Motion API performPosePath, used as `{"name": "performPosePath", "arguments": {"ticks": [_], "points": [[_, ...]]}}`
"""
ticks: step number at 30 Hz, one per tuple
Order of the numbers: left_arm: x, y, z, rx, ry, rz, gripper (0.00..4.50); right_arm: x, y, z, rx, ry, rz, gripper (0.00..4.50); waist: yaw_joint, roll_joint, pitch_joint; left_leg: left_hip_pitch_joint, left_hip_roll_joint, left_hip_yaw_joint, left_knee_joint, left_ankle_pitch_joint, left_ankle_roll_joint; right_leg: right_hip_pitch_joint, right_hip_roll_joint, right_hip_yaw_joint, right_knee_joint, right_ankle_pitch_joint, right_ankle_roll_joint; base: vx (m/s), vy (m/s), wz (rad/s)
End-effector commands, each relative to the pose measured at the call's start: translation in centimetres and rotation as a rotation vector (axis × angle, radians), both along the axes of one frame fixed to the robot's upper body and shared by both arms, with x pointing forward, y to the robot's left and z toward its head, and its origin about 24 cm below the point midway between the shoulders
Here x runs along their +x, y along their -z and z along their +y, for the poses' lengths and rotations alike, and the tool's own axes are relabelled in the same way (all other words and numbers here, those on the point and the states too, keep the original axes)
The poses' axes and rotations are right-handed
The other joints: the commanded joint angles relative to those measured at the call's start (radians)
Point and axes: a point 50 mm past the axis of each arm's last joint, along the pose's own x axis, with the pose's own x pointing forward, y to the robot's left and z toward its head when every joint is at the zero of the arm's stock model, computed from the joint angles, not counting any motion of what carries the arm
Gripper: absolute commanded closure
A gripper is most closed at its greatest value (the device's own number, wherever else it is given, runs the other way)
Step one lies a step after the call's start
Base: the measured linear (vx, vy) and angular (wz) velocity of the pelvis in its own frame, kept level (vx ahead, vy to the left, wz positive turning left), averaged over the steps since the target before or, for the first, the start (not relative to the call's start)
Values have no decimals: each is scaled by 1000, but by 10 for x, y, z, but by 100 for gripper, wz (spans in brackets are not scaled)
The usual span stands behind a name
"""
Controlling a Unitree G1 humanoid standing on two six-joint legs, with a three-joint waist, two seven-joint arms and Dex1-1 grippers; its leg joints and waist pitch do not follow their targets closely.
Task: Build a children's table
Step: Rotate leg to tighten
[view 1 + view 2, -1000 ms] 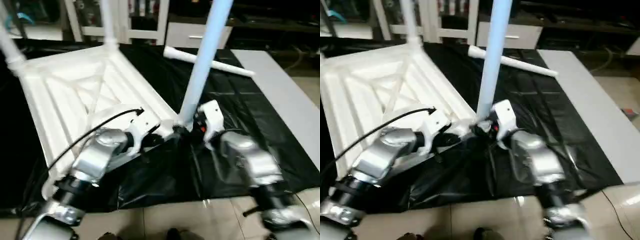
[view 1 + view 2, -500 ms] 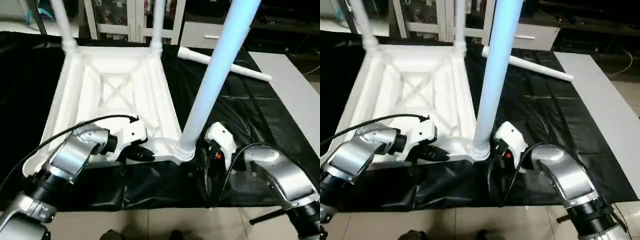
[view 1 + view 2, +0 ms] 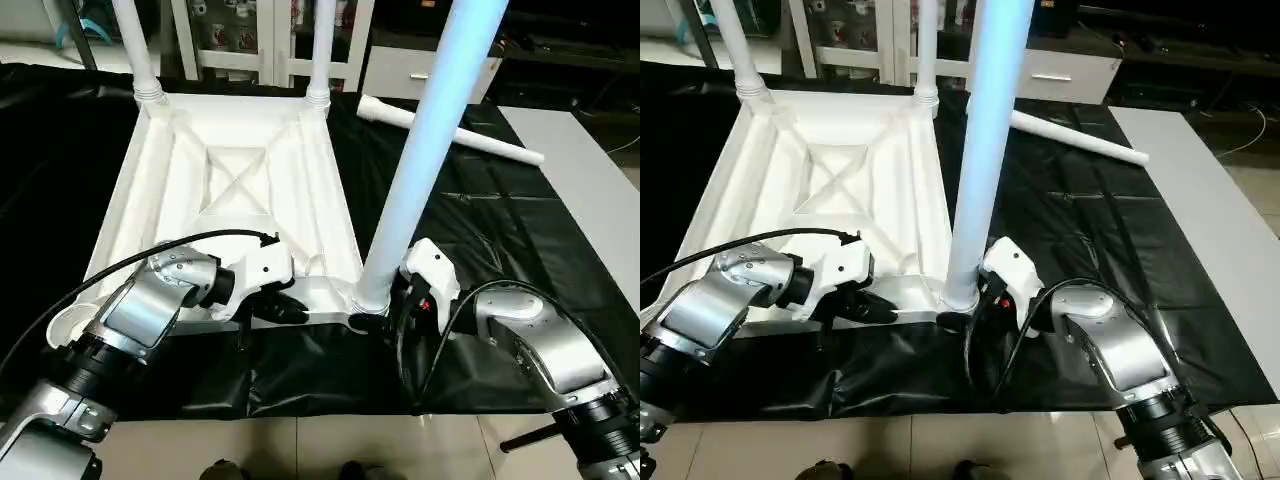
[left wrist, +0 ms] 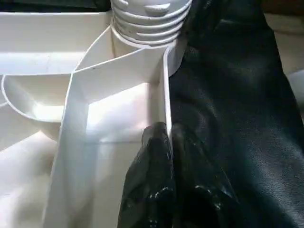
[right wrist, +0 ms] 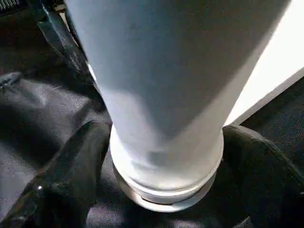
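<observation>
Three legs stand upright in corner sockets of the upturned table top (image 3: 240,190), which lies on black sheeting (image 3: 480,230); a fourth leg (image 3: 450,130) lies loose on the sheeting beyond it. Head views: the left gripper (image 3: 290,308) at the top's near edge, the right gripper (image 3: 385,322) at the base of the nearest leg (image 3: 420,150). Left wrist view adds detail: fingers (image 4: 152,190) pressed together, pinching the thin rim wall. Right wrist view: fingers (image 5: 71,166) spread wide either side of the leg's collar, around it.

Right gripper (image 3: 962,312) jaws straddle upright leg (image 3: 980,150).
</observation>
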Motion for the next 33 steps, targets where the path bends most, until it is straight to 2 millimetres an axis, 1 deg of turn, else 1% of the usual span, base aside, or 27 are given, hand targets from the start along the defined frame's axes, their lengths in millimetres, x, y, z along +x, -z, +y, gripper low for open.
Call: {"name": "performPosePath", "arguments": {"ticks": [1,2,3,5,7,9,11,14,21,22,23,24,25,26,27,28,29,30,31,32,33], "points": [[-6,20,-1,82,13,52,450,4,-6,1,-3,-3,-31,83,-2,8,-54,16,38,-10,-68,-257,17,42,-54,48,-64,-340,-176,0,0,0],[-6,20,-1,82,14,53,450,4,-5,1,-3,-6,-30,87,-2,9,-53,15,38,-12,-70,-274,12,43,-56,48,-68,-374,-167,0,0,0],[-6,20,-2,83,18,53,450,4,-4,1,-1,-12,-29,104,-2,9,-54,14,38,-13,-71,-274,10,44,-56,47,-68,-384,-160,0,0,0],[-6,20,-2,83,21,52,450,4,-4,1,4,-14,-28,126,-2,9,-54,13,38,-14,-71,-272,9,43,-56,47,-69,-385,-156,0,0,0],[-7,20,-2,83,23,52,450,4,-4,1,8,-17,-27,132,-2,9,-57,14,39,-13,-70,-262,11,44,-56,47,-66,-367,-160,0,0,0],[-7,20,-2,83,26,51,450,4,-4,1,14,-20,-27,160,-3,9,-56,12,38,-13,-70,-256,13,45,-54,47,-65,-353,-165,0,0,0],[-7,21,-2,83,29,51,450,4,-3,1,17,-21,-27,169,-3,9,-57,11,38,-13,-70,-248,14,48,-55,47,-63,-341,-170,0,0,0],[-7,21,-2,83,30,51,450,4,-3,2,22,-24,-28,175,-3,9,-58,13,38,-13,-70,-253,14,47,-56,47,-64,-350,-170,0,0,0],[-8,22,-2,83,31,58,450,4,0,2,32,-11,-24,177,-3,10,-58,12,38,-13,-69,-251,15,47,-56,47,-63,-343,-175,0,0,0],[-8,23,-2,72,23,62,450,9,2,3,50,48,-26,177,-5,8,-55,12,38,-14,-71,-261,13,47,-56,46,-65,-359,-172,0,0,0],[-8,23,-3,70,21,62,450,9,3,3,54,59,-26,177,-5,9,-55,13,37,-14,-71,-274,10,45,-56,46,-68,-384,-166,0,0,0],[-8,23,-4,53,8,65,450,15,5,6,75,128,-23,177,-7,9,-54,13,37,-15,-72,-282,8,44,-58,46,-70,-400,-163,0,0,0],[-8,24,-6,43,-2,64,450,17,7,8,86,159,-22,177,-9,8,-51,13,36,-18,-74,-309,-2,43,-58,44,-76,-452,-149,0,0,0],[-6,25,-11,22,-33,57,450,22,10,14,112,227,-16,177,-13,7,-49,11,35,-20,-76,-324,-8,43,-60,43,-77,-483,-141,0,0,0],[-5,26,-15,8,-57,51,450,25,12,19,129,268,-10,177,-22,6,-48,9,33,-27,-78,-348,-23,45,-61,38,-82,-548,-121,0,0,0],[-5,26,-15,8,-57,51,450,25,12,19,129,268,-10,177,-29,7,-48,11,32,-32,-78,-370,-32,43,-64,35,-90,-602,-100,0,0,0],[-5,26,-15,7,-59,50,450,25,12,19,130,270,-10,178,-32,8,-48,10,32,-35,-79,-378,-29,44,-65,34,-95,-626,-83,0,0,0],[-4,26,-17,0,-73,46,450,27,13,22,139,289,-7,178,-34,8,-45,9,32,-36,-80,-386,-27,41,-65,35,-97,-633,-79,0,0,0],[2,28,-25,-19,-148,16,450,34,16,37,180,373,2,178,-36,6,-44,12,32,-38,-80,-401,-24,37,-64,34,-100,-638,-75,0,0,0],[6,29,-31,-29,-199,-1,450,38,17,46,200,420,11,178,-40,6,-43,12,32,-36,-78,-411,-27,31,-65,35,-99,-644,-79,0,0,0],[7,29,-32,-31,-211,-5,450,39,18,48,204,431,14,178,-49,6,-41,16,27,-44,-76,-445,-39,30,-67,25,-109,-708,-66,0,0,0]]}}
